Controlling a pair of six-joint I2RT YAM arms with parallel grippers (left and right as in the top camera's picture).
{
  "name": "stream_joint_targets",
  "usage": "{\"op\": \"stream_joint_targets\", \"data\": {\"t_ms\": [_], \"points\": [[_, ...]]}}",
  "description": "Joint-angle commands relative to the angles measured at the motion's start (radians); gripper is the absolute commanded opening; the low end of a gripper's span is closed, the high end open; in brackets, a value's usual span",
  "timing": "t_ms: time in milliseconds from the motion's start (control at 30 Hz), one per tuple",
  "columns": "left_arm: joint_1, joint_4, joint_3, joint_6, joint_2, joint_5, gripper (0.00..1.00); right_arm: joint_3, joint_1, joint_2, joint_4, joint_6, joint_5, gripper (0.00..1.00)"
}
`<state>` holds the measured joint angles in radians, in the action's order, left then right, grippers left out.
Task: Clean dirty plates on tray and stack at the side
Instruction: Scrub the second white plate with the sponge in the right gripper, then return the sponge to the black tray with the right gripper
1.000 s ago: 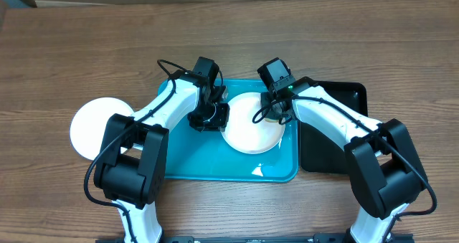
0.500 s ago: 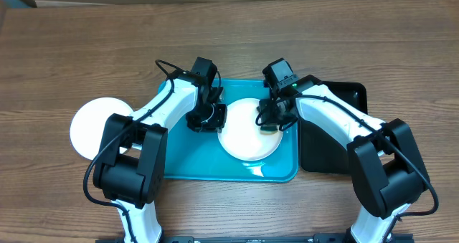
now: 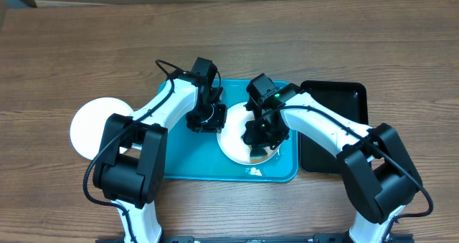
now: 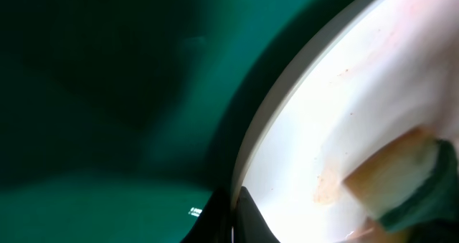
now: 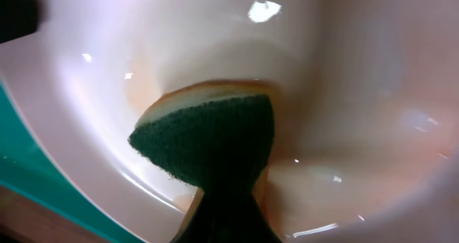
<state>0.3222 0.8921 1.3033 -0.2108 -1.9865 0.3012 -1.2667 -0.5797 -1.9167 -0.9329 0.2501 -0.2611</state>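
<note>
Leaning in over the wooden table, both arms meet above a blue tray set near the middle. A white plate lies in the tray's 3 o'clock half, flat on the glossy floor. The left gripper is down at the plate's 9 o'clock edge, its two dark tips closed together right at the rim, one on either side of it, so it looks to be pinching the rim. The right gripper hangs over the plate's 5 o'clock part, clamped on a sponge, green scouring layer on one side and yellow foam on the other. The sponge presses onto the plate's surface, where a faint orange smear spreads around its edge. More pale orange streaks show on the plate near the left gripper. Out at 9 o'clock from the blue tray, off it and on the bare wood, sits a second plate, white, partly hidden by the left arm. A black tray lies just beside the blue tray at 3 o'clock.
</note>
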Motion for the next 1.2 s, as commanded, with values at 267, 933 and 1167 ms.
{"op": "stream_joint_targets", "data": {"t_ms": [267,933,1167], "points": [[-0.073,0.039,0.006,0.001,0.174,-0.207,0.04,0.001,0.258,0.263,0.022,0.068,0.082,0.04],[0.011,0.077,0.006,-0.047,0.477,-0.968,0.04,0.252,0.512,0.285,0.13,0.151,0.112,0.04],[0.134,0.062,0.006,-0.01,0.477,-1.197,0.04,0.449,0.512,0.285,0.326,0.286,0.119,0.04]]}}
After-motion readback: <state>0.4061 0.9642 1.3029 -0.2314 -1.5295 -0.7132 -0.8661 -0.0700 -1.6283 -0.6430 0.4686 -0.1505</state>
